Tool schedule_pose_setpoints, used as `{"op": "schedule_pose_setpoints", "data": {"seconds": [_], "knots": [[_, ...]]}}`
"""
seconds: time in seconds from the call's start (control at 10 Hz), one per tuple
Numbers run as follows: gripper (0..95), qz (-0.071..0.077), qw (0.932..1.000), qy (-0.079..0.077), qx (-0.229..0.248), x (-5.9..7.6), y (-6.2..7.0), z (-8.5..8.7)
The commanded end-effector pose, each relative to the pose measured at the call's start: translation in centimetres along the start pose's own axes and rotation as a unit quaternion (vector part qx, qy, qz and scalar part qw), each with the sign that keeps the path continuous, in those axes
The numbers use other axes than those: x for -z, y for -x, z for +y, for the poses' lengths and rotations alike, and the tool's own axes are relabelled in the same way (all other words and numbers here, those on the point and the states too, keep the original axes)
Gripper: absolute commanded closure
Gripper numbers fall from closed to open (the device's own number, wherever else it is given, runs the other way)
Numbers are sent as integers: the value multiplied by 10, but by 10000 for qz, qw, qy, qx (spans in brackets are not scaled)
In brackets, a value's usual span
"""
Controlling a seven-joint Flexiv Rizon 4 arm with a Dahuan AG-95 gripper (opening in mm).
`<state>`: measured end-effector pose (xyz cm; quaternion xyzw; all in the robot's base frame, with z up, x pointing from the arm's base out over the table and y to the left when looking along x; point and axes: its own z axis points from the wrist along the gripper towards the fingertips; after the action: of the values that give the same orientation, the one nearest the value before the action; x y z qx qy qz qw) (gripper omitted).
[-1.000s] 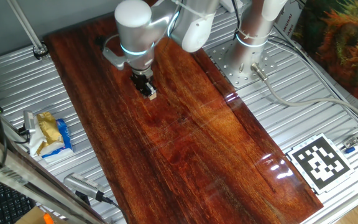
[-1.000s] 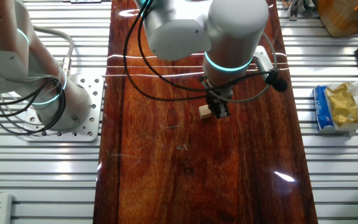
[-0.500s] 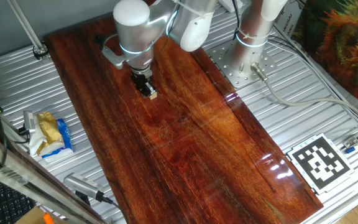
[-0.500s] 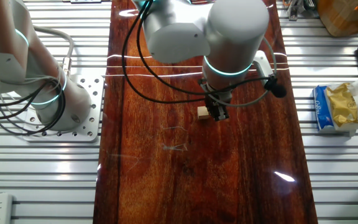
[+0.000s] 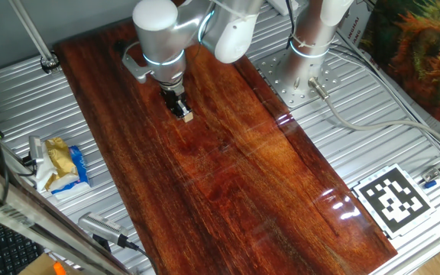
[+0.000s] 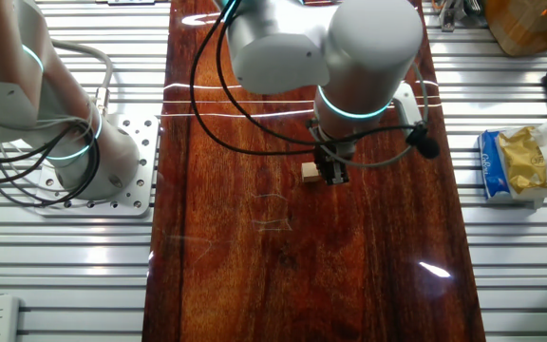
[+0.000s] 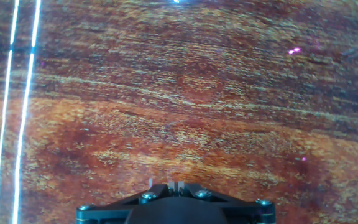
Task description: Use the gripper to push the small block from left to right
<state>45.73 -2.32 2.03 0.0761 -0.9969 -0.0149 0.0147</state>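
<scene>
1. One fixed view: the gripper [image 5: 178, 105] stood tip-down on the dark wooden counter [image 5: 235, 176], with the small block [image 5: 187, 116] touching its tip.
2. Other fixed view: gripper [image 6: 331, 171] just beside the small block [image 6: 309, 171], apparently touching; a snack packet [image 6: 513, 163] lay well apart on the ribbed metal.
3. Hand view: jaws appeared narrow, nearly together, holding nothing; block out of sight.

No readable text, number or brand in any view. Only sign: black-and-white square fiducial marker [image 5: 393, 200] on white card, lying on metal table [image 5: 373, 153] beside wooden board [image 5: 235, 168]. Snack packet [image 5: 62, 164] [image 6: 514, 164] shows printing, too small to read.
</scene>
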Motion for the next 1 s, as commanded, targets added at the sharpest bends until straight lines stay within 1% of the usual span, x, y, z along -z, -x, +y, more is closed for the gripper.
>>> {"op": "schedule_pose_setpoints", "data": {"seconds": [0.1, 0.3, 0.4, 1.0], "knots": [[950, -4, 9999, 40, -99, 0, -1, 0], [950, 2, 9997, 115, -204, -2, -7, 3], [950, -4, 9997, 119, -210, -4, -10, 5], [950, 37, 9999, 54, -121, -7, -23, 10]]}}
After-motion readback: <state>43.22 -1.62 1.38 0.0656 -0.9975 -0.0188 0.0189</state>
